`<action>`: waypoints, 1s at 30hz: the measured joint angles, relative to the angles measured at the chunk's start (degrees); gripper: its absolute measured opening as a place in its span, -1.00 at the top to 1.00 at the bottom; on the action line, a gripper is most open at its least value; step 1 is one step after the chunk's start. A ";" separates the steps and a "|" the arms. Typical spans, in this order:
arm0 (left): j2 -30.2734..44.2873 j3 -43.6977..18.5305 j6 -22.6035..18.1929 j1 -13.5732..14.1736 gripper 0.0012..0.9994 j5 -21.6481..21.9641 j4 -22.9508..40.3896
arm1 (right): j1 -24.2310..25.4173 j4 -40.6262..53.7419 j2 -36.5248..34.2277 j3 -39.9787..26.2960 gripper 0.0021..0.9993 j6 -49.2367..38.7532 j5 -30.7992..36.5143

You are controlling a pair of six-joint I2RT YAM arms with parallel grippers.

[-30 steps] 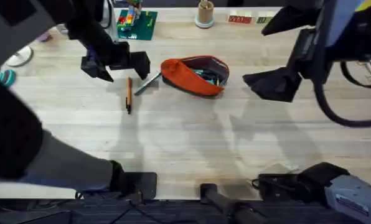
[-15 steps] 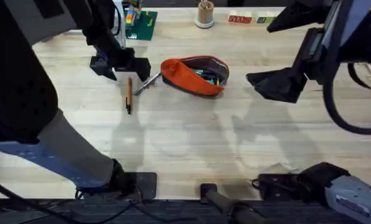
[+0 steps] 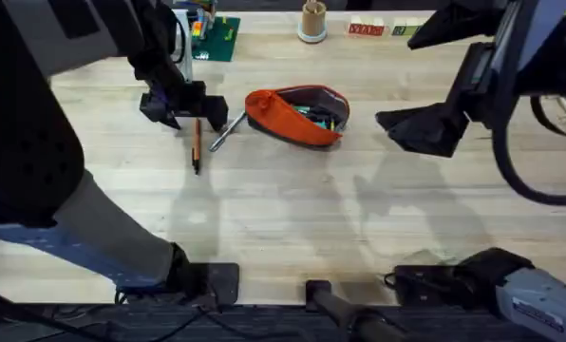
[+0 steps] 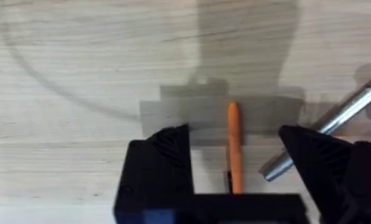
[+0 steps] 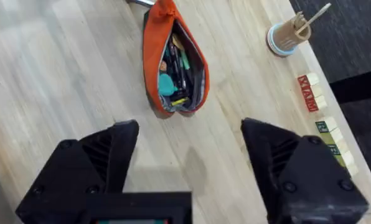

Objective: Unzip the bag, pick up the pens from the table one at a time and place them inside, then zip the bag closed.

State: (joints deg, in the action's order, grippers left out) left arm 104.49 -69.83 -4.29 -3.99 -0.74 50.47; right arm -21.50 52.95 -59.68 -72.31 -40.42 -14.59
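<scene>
The orange bag (image 3: 285, 115) lies unzipped at the table's (image 3: 292, 218) back middle, and several items show inside it (image 5: 176, 68). An orange pen (image 3: 196, 144) with a black end lies to its left. A silvery grey pen (image 3: 225, 130) lies slanted between that pen and the bag. My left gripper (image 3: 185, 105) hangs open over the orange pen's far end. In the left wrist view the orange pen (image 4: 234, 146) runs between the fingers (image 4: 170, 152), with the grey pen (image 4: 332, 127) reaching in under the right one. My right gripper (image 3: 422, 128) hovers open, right of the bag and apart from it (image 5: 188, 134).
A green baseplate with bricks (image 3: 210, 38), a wooden cup (image 3: 312, 21) and letter blocks (image 3: 378, 29) stand along the back edge. The same cup (image 5: 289, 36) and blocks (image 5: 311, 92) show beyond the bag in the right wrist view.
My left gripper has moved down and a little toward the front, coming over the orange pen's far end. The right arm, the bag and both pens have stayed put.
</scene>
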 joint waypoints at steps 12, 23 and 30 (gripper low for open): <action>-0.41 0.44 0.21 0.27 0.88 -0.82 -0.86 | 0.00 -0.20 0.00 0.00 -1.00 0.00 0.02; -0.42 0.44 -0.09 0.27 0.92 -0.95 -0.71 | 0.00 -0.20 0.00 0.00 -1.00 0.00 0.00; -0.51 0.03 -0.24 0.27 0.92 -0.95 0.78 | 0.00 -0.20 0.00 0.00 -1.00 0.00 0.02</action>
State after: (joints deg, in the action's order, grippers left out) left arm 103.97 -69.80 -4.54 -3.73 -1.69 51.25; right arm -21.50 52.76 -59.68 -72.31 -40.42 -14.57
